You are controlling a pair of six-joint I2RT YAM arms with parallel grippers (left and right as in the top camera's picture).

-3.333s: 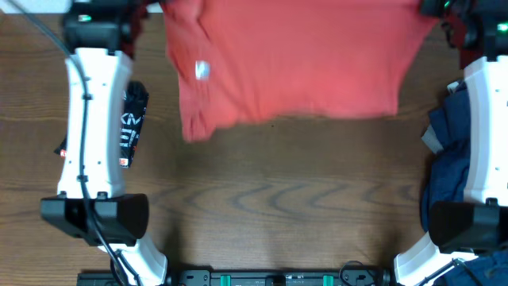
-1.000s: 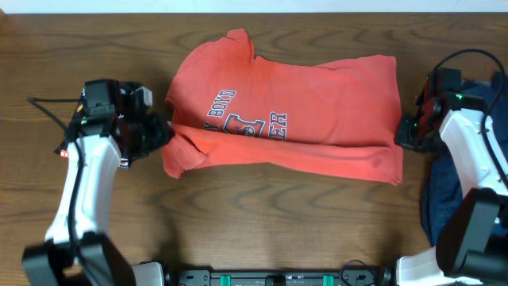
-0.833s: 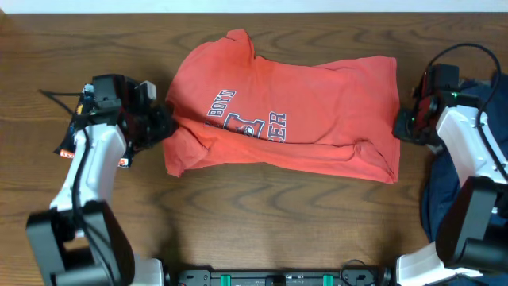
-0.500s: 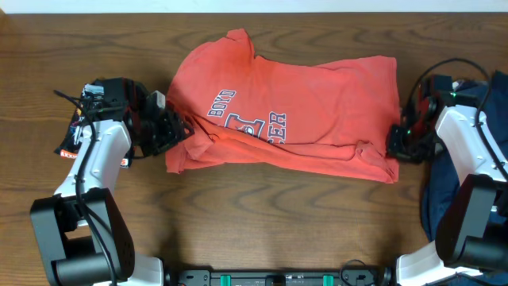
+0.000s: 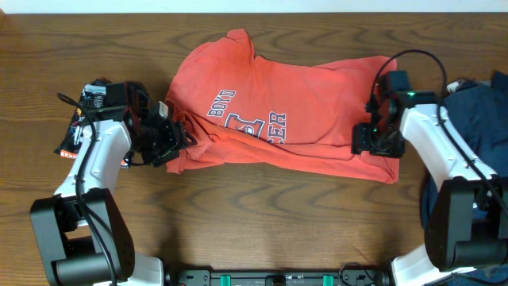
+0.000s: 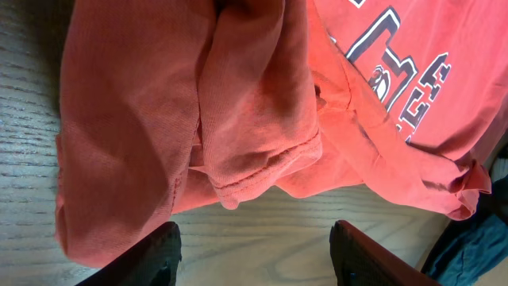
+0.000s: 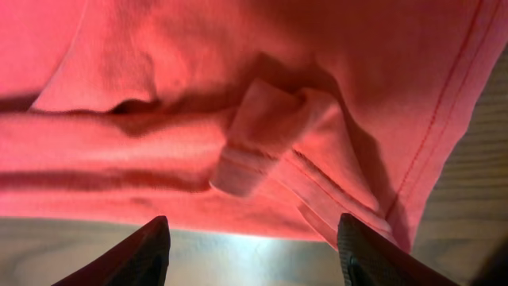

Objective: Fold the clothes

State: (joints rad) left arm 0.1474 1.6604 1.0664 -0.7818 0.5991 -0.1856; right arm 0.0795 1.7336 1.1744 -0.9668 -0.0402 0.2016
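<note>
The coral-red T-shirt (image 5: 317, 95) lies folded over on the wooden table, its white-and-navy lettering (image 5: 246, 123) facing up. My left gripper (image 5: 179, 141) hovers at the shirt's bunched left sleeve, open. In the left wrist view its fingers (image 6: 143, 258) straddle bare wood just below the crumpled sleeve (image 6: 159, 119), with nothing held between them (image 6: 254, 256). My right gripper (image 5: 367, 141) is over the shirt's right lower edge, also open. In the right wrist view it (image 7: 252, 253) stands over wood beside the rumpled hem (image 7: 246, 151).
A pile of navy clothes (image 5: 468, 103) lies at the table's right edge, partly under my right arm. A black shirt with white lettering (image 5: 76, 133) lies at the left, mostly covered by my left arm. Bare wood runs along the front.
Both grippers opened and let go of the red shirt. The left one slid right onto the sleeve; the right one moved left over the shirt's right edge.
</note>
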